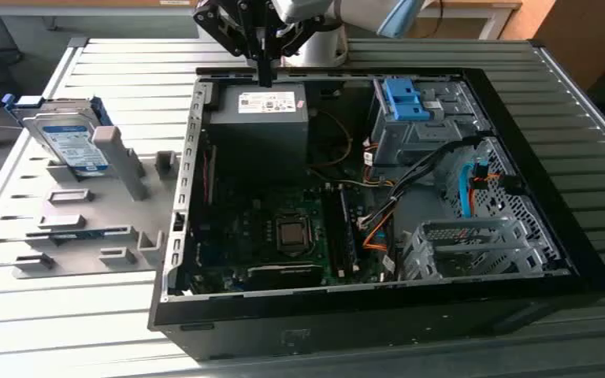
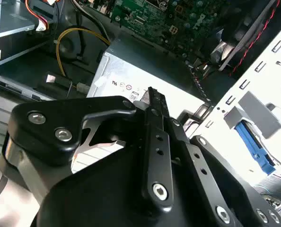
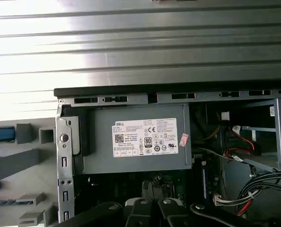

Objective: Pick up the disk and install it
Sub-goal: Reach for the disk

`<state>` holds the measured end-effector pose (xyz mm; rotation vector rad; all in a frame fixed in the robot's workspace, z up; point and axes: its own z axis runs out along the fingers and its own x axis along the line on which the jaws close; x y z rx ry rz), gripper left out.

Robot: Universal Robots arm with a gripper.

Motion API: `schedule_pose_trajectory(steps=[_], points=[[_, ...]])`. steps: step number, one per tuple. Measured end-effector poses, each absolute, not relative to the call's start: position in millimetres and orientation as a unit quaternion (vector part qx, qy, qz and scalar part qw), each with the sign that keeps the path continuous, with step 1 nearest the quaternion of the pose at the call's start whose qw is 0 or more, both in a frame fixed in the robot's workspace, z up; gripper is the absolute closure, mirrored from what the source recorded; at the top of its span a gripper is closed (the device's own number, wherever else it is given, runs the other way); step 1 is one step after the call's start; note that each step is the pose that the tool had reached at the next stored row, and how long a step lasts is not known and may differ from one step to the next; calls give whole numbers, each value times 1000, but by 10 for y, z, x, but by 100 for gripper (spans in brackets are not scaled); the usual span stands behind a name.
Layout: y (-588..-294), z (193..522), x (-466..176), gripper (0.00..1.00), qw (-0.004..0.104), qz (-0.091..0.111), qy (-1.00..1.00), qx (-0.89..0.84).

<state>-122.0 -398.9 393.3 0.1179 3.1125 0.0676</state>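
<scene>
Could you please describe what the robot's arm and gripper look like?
The gripper is matte black, built of angular linkage bars joined by silver screws. The arm is a smooth silver-grey tube with a light-blue joint cap.

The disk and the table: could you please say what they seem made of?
The disk: likely silver metal body, dull sheen, white-and-blue paper-like label, bright blue plastic-looking bracket. The table: probably metal, ribbed slats with bright glare.
</scene>
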Motion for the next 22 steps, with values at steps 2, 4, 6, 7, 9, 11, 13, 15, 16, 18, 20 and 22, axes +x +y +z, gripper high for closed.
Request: schedule_pose_trajectory(steps=[2,4,6,7,9,11,13,15,16,18,20,22], points=[[-3989,3933,-1220,89,13,22,999,38],[-3989,3933,-1220,89,13,22,999,38],[-3989,3933,-1220,89,13,22,999,38],[-3989,3933,-1220,89,13,22,999,38],[-3989,3933,-1231,89,13,22,999,38],[-3989,3933,-1238,89,13,22,999,38],[-3989,3933,-1242,89,13,22,999,38],[-3989,3933,-1247,89,13,22,999,38],[-3989,3932,-1274,89,13,22,999,38],[-3989,3929,-1306,89,13,22,999,38],[-3989,3929,-1310,89,13,22,999,38],[-3989,3926,-1323,89,13,22,999,38]])
